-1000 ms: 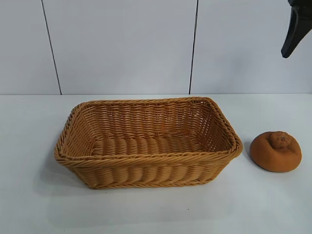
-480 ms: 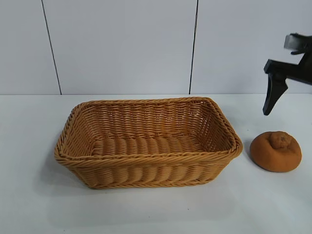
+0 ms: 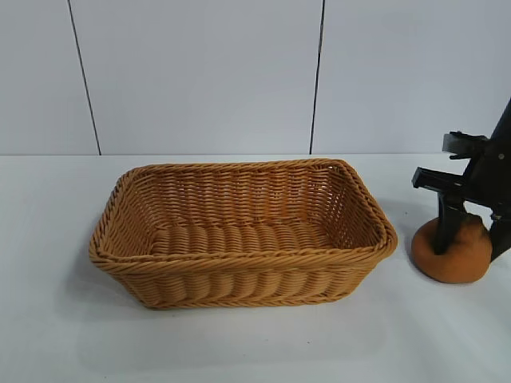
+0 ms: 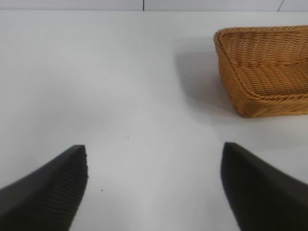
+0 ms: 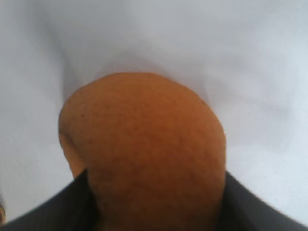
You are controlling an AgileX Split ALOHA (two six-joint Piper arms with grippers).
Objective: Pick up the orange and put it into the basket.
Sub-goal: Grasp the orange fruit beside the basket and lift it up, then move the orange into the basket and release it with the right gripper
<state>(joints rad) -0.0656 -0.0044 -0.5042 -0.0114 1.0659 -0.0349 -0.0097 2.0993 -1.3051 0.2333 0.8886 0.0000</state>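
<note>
The left claw (image 4: 154, 187) is seen only from its own wrist camera: its two dark fingers (image 4: 45, 192) stand wide apart with nothing between them, released, hanging over a bare stretch of the white tabletop (image 4: 120, 86). The near corner of the basket (image 4: 264, 67) lies well beyond them.

In the exterior view, the basket (image 3: 239, 275) sits around the middle of the tabletop (image 3: 48, 239), its long side parallel to the front edge and its woven floor bare.

Just beside the basket, toward the right edge of the tabletop, the orange (image 3: 452, 259) rests on the surface, close to the basket's corner but apart from it. The right claw (image 3: 473, 227) points down over the orange, one finger (image 3: 445, 227) lying against the fruit's side. From the right wrist camera the orange (image 5: 149, 154) fills the gap between the dark fingers (image 5: 260, 211), which press against both its flanks, so the claw is clasping it.
</note>
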